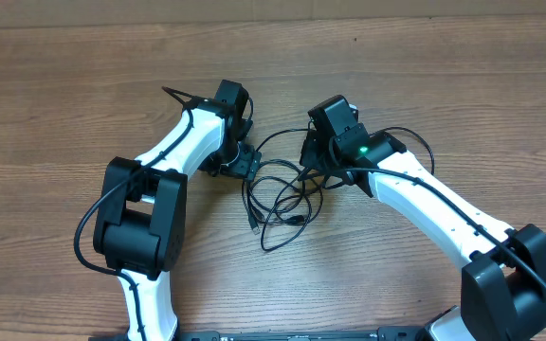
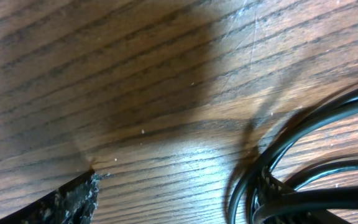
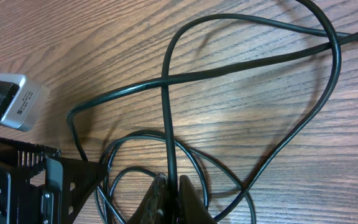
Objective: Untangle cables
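Cables (image 1: 275, 201): black tangled loops, one clamped in right gripper (image 3: 172, 185); left gripper (image 2: 179, 186) agape.

This place looks like a robotics laboratory or a test bench. Two white and black robot arms, the left arm (image 1: 183, 142) and the right arm (image 1: 425, 199), are mounted at a plain wood-grain surface (image 1: 64, 85). Loose black cables (image 1: 281, 201) lie on it between them.
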`<state>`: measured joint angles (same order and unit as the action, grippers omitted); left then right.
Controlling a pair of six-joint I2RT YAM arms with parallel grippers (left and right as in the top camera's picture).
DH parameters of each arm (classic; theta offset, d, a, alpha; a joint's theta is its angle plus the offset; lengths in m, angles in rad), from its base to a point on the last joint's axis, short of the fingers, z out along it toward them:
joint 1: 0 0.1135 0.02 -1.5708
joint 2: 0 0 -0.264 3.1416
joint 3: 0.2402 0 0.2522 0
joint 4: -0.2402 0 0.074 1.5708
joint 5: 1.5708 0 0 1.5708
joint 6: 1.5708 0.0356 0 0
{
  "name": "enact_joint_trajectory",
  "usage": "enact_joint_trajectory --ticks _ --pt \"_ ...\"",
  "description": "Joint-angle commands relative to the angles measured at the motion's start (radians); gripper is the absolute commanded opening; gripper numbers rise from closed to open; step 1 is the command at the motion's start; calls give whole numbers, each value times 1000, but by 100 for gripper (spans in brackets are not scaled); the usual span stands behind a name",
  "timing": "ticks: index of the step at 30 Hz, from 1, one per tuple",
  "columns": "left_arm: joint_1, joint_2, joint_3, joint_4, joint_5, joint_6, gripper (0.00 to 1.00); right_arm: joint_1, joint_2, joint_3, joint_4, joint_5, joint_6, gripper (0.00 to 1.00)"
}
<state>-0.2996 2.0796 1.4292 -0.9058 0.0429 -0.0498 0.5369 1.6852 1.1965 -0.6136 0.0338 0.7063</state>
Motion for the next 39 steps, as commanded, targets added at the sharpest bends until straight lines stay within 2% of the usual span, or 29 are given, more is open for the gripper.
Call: enact_joint_trajectory --ticks 1,8,14,20,25,35,39 --pt "6 92 -79 -9 -25 -3 83 -6 -23 2 8 16 -5 4" --pt "21 92 -79 22 -83 -37 84 -7 -35 114 19 -90 -114 4" --pt "27 92 -79 24 -84 -44 85 -7 -43 336 -99 -119 -194 4" --pt "27 92 -79 25 -93 -44 91 -7 -46 541 -223 -126 -249 4" --pt "27 92 -79 29 -95 -45 93 -7 -49 698 -292 -126 -302 4" --pt "27 92 -81 29 -95 -45 99 -7 -49 955 -309 -126 -323 4" --pt "27 92 -81 32 -96 -45 99 -7 -56 1038 -309 -125 -404 4"
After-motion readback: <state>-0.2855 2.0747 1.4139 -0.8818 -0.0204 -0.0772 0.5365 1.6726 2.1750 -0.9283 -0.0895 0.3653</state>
